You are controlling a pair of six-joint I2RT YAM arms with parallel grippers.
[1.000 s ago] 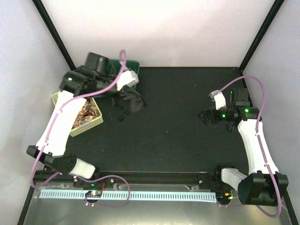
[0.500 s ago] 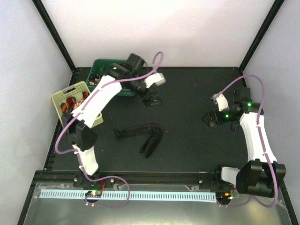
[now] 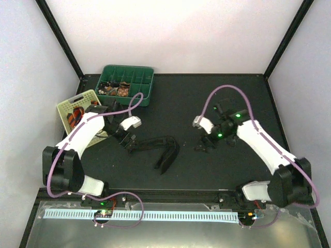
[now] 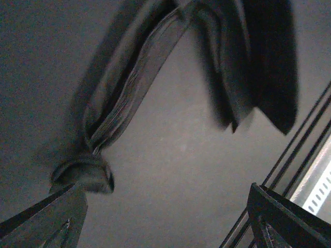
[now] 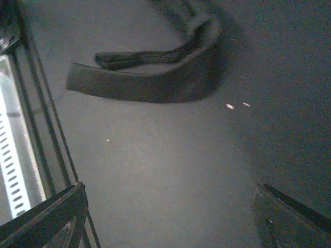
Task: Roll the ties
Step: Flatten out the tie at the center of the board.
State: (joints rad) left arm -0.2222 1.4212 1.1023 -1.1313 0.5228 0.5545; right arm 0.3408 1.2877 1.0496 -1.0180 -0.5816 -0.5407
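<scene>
A very dark tie (image 3: 160, 148) lies loosely folded on the black table, left of centre. In the left wrist view the tie (image 4: 129, 88) runs from the top down to a curled narrow end by my left finger. My left gripper (image 3: 129, 141) (image 4: 165, 217) is open just above that narrow end, with nothing between its fingers. My right gripper (image 3: 202, 145) (image 5: 170, 217) is open over bare table to the right of the tie (image 5: 155, 85), apart from it. More ties lie in a few compartments of the green tray (image 3: 146, 89) and in the yellow basket (image 3: 88, 97).
The green tray stands at the back left with small rolled ties in a few of its compartments. The pale yellow basket sits left of it, holding orange-striped ties, partly under my left arm. A black frame rail (image 3: 170, 195) runs along the table's near edge.
The dark tie, held near the tray a second ago, now lies on the table. My left gripper opened and swung down to its narrow end. My right arm moved left toward the tie.
</scene>
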